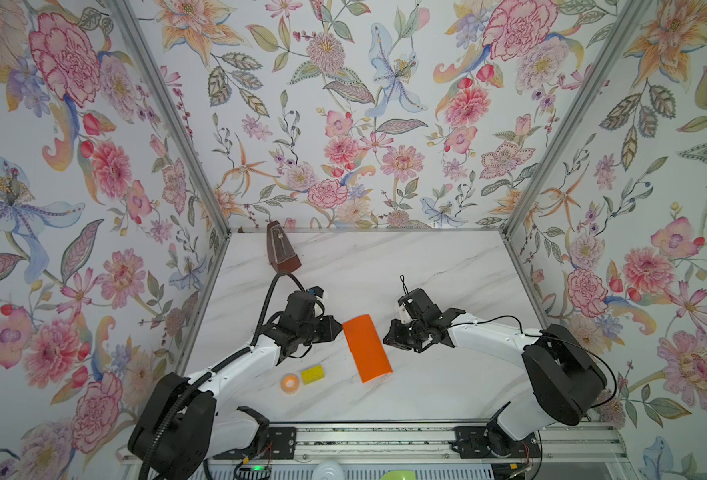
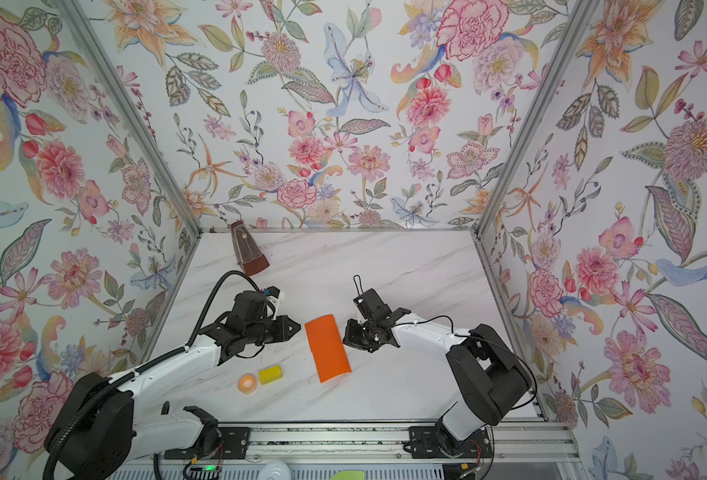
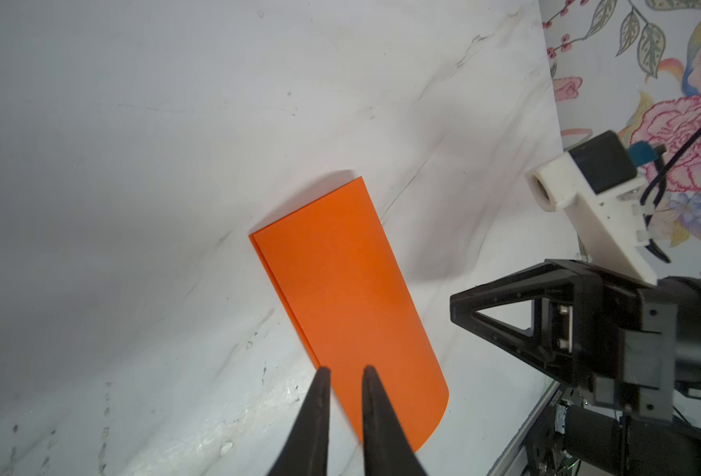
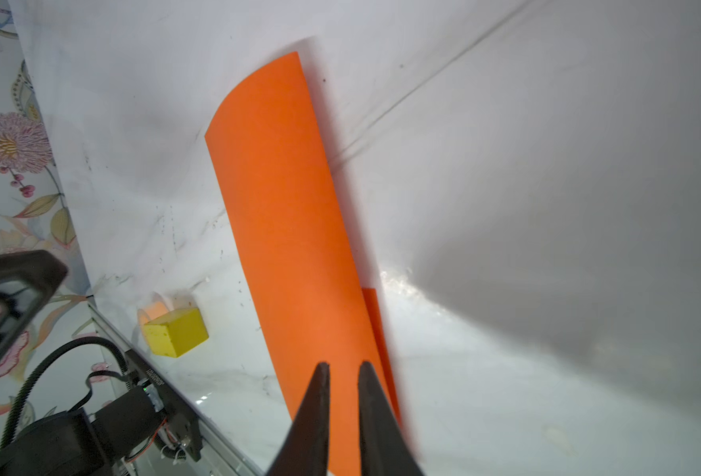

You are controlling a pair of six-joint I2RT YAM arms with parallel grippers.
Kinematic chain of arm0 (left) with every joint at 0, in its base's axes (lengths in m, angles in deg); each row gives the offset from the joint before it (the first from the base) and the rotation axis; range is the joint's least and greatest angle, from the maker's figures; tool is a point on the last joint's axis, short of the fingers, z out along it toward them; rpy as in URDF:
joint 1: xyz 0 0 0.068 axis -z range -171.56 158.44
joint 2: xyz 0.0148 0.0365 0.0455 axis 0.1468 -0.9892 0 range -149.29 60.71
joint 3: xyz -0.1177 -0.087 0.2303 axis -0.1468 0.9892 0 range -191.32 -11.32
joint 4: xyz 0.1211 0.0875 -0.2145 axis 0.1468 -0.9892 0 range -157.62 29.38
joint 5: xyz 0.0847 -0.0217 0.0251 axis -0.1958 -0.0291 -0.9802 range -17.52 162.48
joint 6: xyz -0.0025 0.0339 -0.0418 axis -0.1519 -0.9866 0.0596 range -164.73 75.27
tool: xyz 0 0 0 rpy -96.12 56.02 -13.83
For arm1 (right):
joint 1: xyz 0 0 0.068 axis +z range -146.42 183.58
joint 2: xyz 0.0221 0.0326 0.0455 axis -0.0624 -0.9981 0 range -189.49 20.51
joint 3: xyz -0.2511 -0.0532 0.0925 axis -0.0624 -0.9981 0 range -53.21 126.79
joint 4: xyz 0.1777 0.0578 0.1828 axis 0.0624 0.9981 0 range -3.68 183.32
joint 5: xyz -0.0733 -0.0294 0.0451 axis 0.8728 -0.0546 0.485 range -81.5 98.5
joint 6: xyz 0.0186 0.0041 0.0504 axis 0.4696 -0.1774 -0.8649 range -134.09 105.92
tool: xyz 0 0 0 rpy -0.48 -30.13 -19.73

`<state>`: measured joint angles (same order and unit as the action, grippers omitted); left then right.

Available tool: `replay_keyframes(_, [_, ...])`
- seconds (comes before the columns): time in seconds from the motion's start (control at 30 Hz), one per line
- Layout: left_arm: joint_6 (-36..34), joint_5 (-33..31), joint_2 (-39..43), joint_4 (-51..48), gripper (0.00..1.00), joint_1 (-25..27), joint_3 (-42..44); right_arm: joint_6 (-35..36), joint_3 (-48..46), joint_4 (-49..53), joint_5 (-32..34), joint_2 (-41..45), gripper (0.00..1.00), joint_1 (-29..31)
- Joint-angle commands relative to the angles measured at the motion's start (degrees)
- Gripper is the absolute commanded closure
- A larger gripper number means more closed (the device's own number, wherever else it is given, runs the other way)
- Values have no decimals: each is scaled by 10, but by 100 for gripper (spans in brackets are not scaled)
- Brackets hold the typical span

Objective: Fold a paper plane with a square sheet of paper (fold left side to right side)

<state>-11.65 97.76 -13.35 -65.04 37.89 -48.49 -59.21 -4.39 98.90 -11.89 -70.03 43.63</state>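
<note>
The square sheet of paper (image 1: 366,349) (image 2: 327,349) is bright orange and lies folded in half as a long, slanted rectangle on the marble table. Its upper layer bows up slightly, and a sliver of the lower layer shows along one long edge (image 4: 375,329). My left gripper (image 1: 338,325) (image 3: 345,371) hovers at the paper's far left corner, nearly shut and empty. My right gripper (image 1: 386,338) (image 4: 342,366) sits by the paper's right long edge, its fingers also a thin slit apart with nothing between them. No paper plane shape is in view.
A yellow block (image 1: 312,374) and a small orange tape ring (image 1: 290,381) lie left of the paper's near end. A brown metronome (image 1: 281,249) stands at the back left. Floral walls close in three sides, and a metal rail (image 1: 368,436) runs along the front.
</note>
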Motion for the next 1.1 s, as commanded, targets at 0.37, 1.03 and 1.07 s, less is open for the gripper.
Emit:
replay_keyframes(0.37, [13, 4, -67, 46, 91, 47, -34, 35, -34, 14, -30, -64, 91, 62])
replay_keyframes(1.03, [-14, -5, -159, 15, 96, 81, -73, 258, -26, 74, 76, 122, 49, 154])
replay_keyframes(1.07, [-16, -7, -170, 13, 96, 81, -76, 269, -35, 70, 101, 134, 46, 163])
